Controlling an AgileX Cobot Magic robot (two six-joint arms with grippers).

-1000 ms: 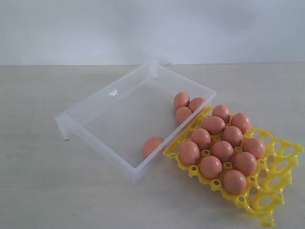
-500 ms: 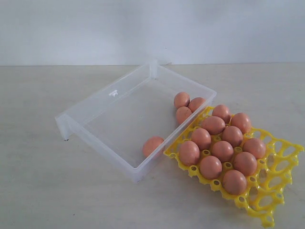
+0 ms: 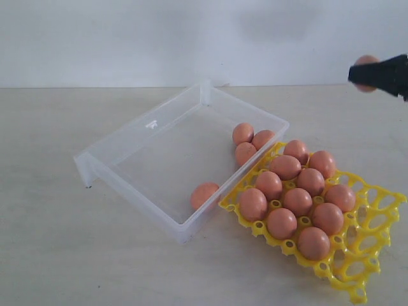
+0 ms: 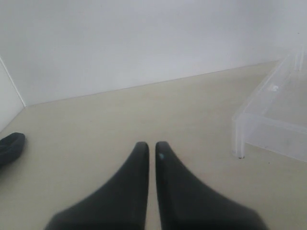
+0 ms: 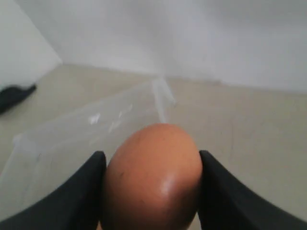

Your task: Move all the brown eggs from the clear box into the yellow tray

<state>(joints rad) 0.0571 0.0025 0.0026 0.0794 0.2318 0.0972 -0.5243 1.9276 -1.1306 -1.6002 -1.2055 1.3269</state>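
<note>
The right gripper (image 5: 152,157) is clamped on one egg (image 5: 152,187), a jaw on either side of its widest part. It hangs high at the far right, well apart from the tray (image 3: 338,271). Four eggs (image 3: 244,145) lie in the box (image 3: 127,137): three bunched in the far right corner, one against the near wall. Eleven sit in tray cups. The left gripper (image 4: 151,148) is pinched shut on nothing, high over the table (image 3: 64,255). Eggs are light, smooth and brittle (a hard squeeze likely cracks the shell), so grip gently across the middle and lower each into a free cup.
</note>
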